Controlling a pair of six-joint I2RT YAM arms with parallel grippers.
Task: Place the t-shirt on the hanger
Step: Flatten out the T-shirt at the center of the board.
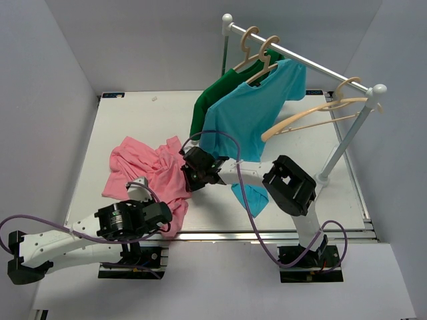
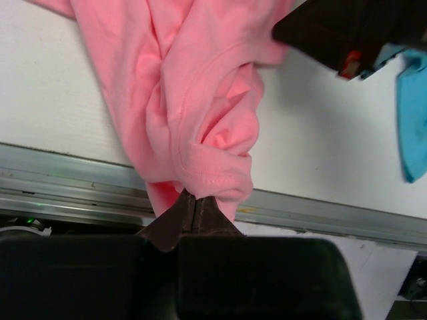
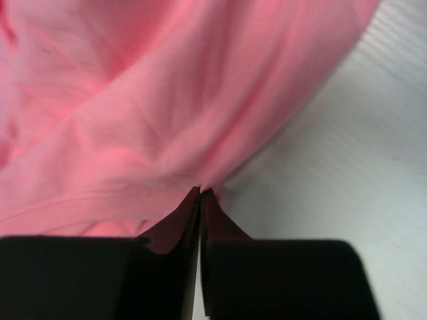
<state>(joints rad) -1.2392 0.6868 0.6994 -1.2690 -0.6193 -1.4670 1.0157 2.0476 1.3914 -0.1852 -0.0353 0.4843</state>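
T-shirt (image 1: 143, 170): crumpled, near-left on the table (image 1: 133, 120), not hung.
Left gripper (image 2: 193, 199): closed, pinching the near hem.
Right gripper (image 3: 201, 193): closed on a fold at the right edge.
Hanger (image 1: 308, 112): bare, on the far-right rail (image 1: 320, 64), well apart.
Progress: gripped only; lifting and threading remain.

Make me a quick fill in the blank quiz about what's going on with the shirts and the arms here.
1. The left tool is shut on the ___ t-shirt.
2. The right tool is ___ on the same t-shirt.
3. The clothes rail carries ___ hangers; only one hanger is bare.
Missing words: pink; shut; three.
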